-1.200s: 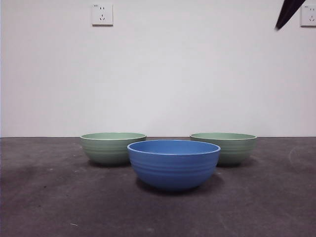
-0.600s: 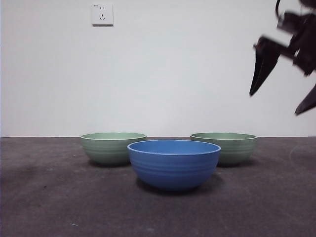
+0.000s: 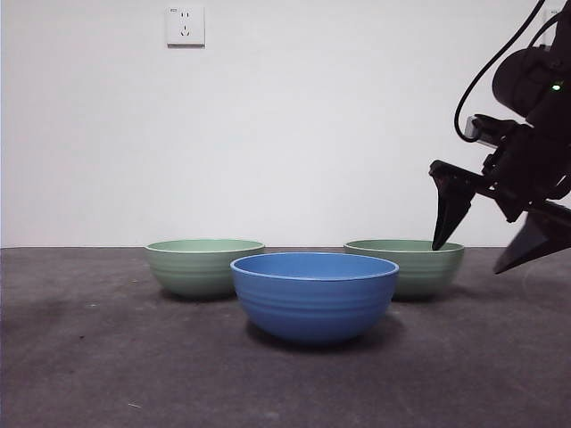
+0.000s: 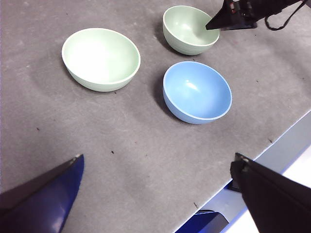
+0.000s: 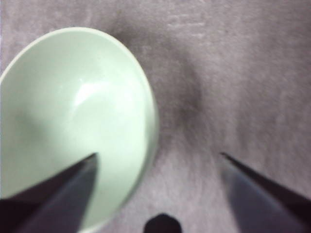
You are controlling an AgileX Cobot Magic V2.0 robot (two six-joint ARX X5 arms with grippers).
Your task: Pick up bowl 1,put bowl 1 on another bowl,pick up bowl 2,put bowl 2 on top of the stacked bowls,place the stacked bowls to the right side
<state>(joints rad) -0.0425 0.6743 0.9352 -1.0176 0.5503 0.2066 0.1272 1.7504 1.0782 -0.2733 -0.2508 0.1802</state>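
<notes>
The blue bowl (image 3: 314, 294) stands nearest the front, at the middle; the left wrist view shows it too (image 4: 197, 92). Behind it stand two pale green bowls, one at the left (image 3: 203, 266) (image 4: 101, 58) and one at the right (image 3: 406, 266) (image 4: 187, 29) (image 5: 73, 111). My right gripper (image 3: 467, 259) (image 5: 159, 155) is open and straddles the right green bowl's rim, one jaw inside the bowl and the other outside over the table. High above the table, my left gripper (image 4: 158, 158) is open with nothing in it.
A white wall with a socket (image 3: 185, 26) closes the back. The dark grey table (image 3: 89, 357) runs on in front of the blue bowl. The right arm's body and cables (image 3: 535, 116) fill the upper right.
The right arm has come down from the top right corner to the right green bowl's rim, jaws open. The three bowls have not moved.
</notes>
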